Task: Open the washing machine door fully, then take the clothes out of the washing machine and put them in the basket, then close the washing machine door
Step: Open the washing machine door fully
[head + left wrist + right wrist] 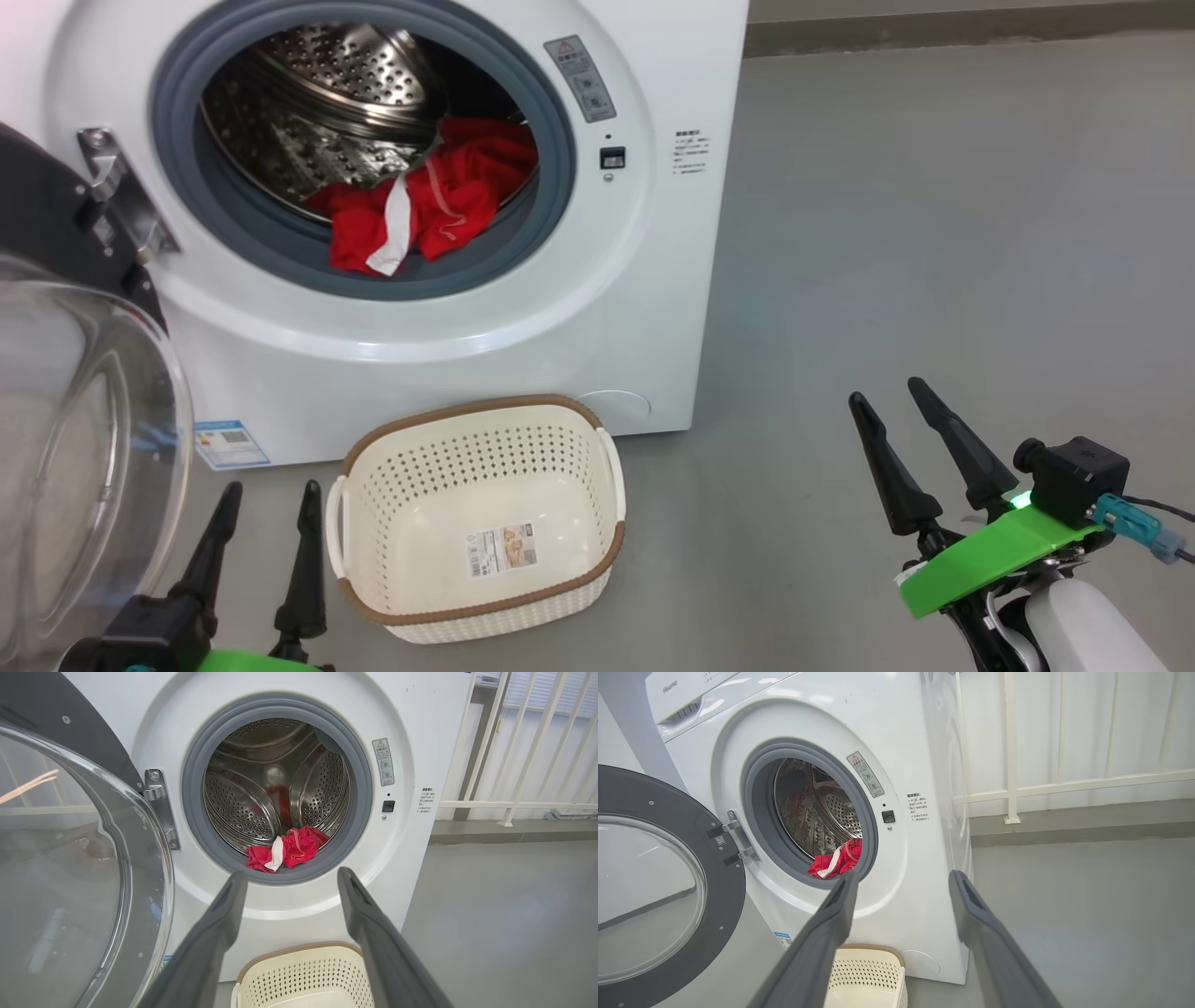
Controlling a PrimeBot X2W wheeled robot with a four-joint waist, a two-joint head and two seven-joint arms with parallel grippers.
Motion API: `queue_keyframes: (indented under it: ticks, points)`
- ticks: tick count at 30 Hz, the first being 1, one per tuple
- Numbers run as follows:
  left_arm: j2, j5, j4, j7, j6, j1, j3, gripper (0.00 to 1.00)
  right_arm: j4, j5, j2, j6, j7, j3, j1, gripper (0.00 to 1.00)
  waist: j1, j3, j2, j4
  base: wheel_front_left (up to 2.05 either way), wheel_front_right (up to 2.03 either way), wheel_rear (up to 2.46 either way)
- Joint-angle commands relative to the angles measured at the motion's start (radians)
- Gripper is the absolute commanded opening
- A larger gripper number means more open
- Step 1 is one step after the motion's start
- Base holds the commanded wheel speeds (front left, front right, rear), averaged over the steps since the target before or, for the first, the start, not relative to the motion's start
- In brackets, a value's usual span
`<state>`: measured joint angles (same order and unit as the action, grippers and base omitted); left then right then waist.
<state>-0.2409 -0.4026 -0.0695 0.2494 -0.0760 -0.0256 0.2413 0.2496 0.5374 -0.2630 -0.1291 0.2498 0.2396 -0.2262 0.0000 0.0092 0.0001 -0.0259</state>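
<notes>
The white washing machine [579, 308] stands with its round door [84, 439] swung wide open to the left, glass bowl facing me. Red clothes [429, 201] with white trim lie heaped at the drum's front lip, draping onto the grey gasket; they also appear as clothes [285, 849] and clothes [838, 861]. The cream basket [579, 467] sits on the floor in front of the machine, holding nothing but its label. My left gripper [271, 495] is open beside the basket's left handle. My right gripper [887, 392] is open over the floor, well right of the basket.
Bare grey floor [934, 233] stretches to the right of the machine. A white railing [1064, 784] runs along the wall behind. The open door takes up the room at the left, close to my left arm.
</notes>
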Motion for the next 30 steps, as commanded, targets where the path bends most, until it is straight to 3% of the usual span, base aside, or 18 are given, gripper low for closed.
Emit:
queue_keyframes:
  ticks: [1,17,30]
  points:
    - [-0.012,0.016,0.032,0.012,-0.003,-0.016,-0.048,1.0,-0.027,-0.016,-0.014,-0.002,0.012,0.009,-0.028,1.0,0.0,0.001,-0.0001,-0.01,0.0,0.0,0.0]
    - [0.031,0.082,0.038,0.012,0.048,0.01,-0.116,1.0,-0.036,-0.039,-0.011,-0.002,0.012,-0.021,-0.015,1.0,0.0,0.0,-0.0001,-0.012,0.0,0.0,0.0]
    - [0.053,0.126,0.03,0.012,0.06,0.01,-0.146,1.0,-0.032,-0.041,-0.009,-0.002,0.012,-0.022,-0.013,1.0,0.0,0.001,-0.0001,-0.006,0.0,0.0,0.0]
